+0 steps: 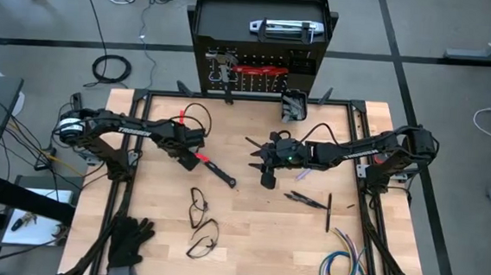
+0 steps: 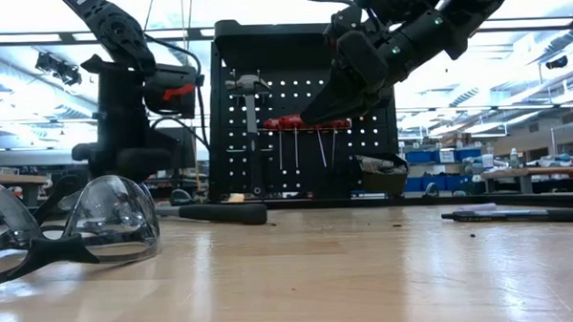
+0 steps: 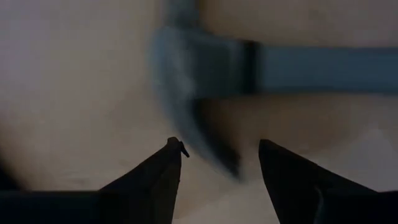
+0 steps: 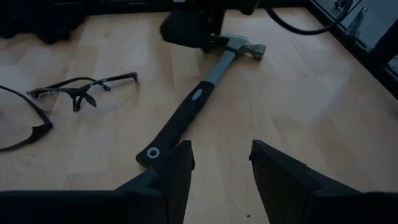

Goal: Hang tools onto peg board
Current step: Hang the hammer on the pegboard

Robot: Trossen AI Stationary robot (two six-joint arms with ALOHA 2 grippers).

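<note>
High view puts the black-handled steel claw hammer [image 1: 215,170] lying flat on the light wooden desk [image 1: 247,233], left of centre, its handle running toward 4 o'clock and its head toward 10 o'clock. The left gripper [image 1: 195,144] is right over the hammer's head end; the left wrist view shows its two dark fingers [image 3: 155,180] spread apart with the blurred steel head just ahead of them, nothing clamped between. Toward 3 o'clock from the hammer, the right gripper [image 1: 265,161] hangs above the middle of the desk, raised off the surface in the low view; its fingers [image 4: 177,165] stand parted and empty, pointing at the hammer's handle end. At 12 o'clock, behind the desk's far edge, stands the upright black perforated metal peg board [image 1: 260,56], already carrying a second hammer [image 2: 251,124] and red-handled tools [image 2: 300,124] on its hooks, with a small black bin [image 1: 294,104] at its lower right. Dark slender tools [image 1: 310,200] lie at about 4 o'clock from the right gripper. Two pairs of clear safety glasses [image 1: 199,221] sit at 6 o'clock from the hammer, black gloves [image 1: 128,238] at 7 o'clock, and a coloured wire bundle [image 1: 340,267] at the desk's 5 o'clock corner.
</note>
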